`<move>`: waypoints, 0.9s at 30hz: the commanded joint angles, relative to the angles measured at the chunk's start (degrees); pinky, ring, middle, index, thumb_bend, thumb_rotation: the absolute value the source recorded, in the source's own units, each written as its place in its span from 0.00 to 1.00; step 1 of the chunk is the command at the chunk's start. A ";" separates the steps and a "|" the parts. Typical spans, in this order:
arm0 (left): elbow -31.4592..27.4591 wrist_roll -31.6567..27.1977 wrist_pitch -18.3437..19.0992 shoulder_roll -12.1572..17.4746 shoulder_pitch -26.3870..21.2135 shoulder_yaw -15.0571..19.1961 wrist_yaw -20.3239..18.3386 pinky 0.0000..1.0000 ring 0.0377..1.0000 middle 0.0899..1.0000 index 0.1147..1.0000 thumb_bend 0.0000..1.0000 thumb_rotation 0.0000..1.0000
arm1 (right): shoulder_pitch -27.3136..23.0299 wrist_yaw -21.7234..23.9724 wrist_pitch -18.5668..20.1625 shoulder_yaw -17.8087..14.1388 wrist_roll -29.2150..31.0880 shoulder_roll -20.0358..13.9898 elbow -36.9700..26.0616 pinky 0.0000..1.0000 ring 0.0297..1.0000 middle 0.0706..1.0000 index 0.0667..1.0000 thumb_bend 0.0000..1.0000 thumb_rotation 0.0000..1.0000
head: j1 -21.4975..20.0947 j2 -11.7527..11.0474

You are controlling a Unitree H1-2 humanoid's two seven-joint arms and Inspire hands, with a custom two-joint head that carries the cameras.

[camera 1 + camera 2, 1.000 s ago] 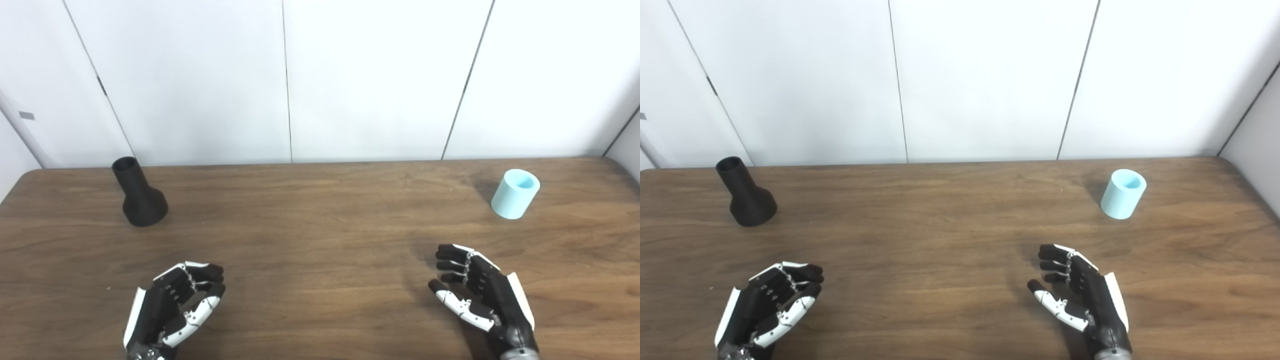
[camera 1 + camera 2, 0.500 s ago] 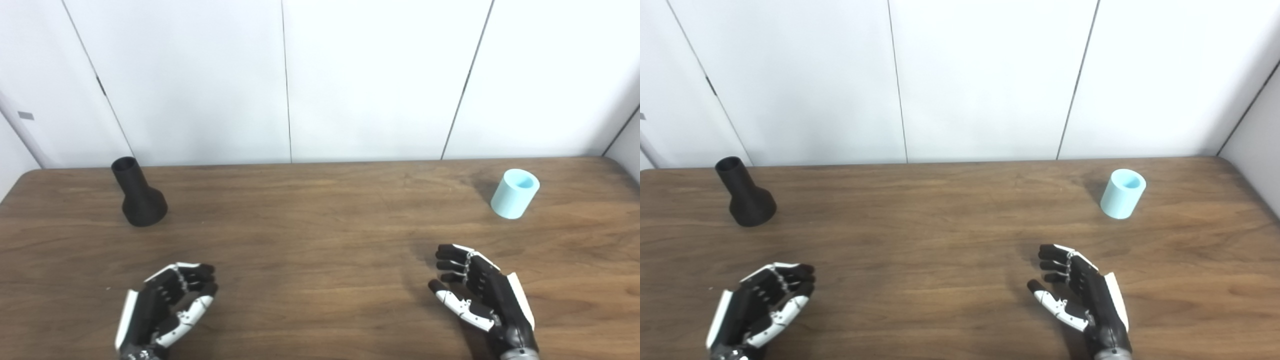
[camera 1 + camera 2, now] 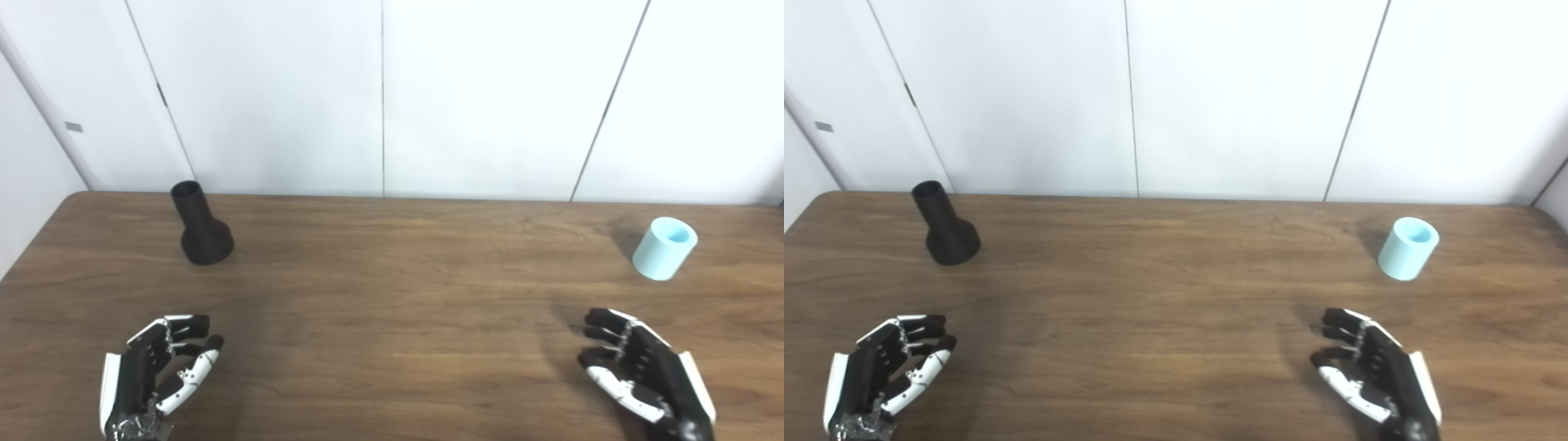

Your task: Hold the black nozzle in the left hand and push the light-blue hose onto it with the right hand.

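— Where was the black nozzle?

— It stood upright on the wooden counter, wide base down and narrow mouth up, toward the far left, near the white wall panels.

— And the light-blue hose?

— It was a short pale cylinder standing on end at the far right of the counter, open end up, well apart from the nozzle.

— What were the hands doing?

— The left hand hovered at the near left edge, fingers apart and lightly curled, holding nothing. It was nearer the viewer than the nozzle and not touching it. The right hand was at the near right, also spread and empty, with the hose beyond it and clear of its fingertips.

— Was anything joined?

— No. Nozzle and hose sat separately at opposite ends of the counter.
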 commanded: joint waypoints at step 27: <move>14.48 5.86 3.87 4.64 -14.32 2.62 6.88 0.72 0.75 0.74 0.77 0.94 0.32 | -2.35 3.38 -0.96 -5.90 5.28 -7.43 6.66 0.59 0.67 0.68 0.65 0.26 0.19 | 17.43 -1.25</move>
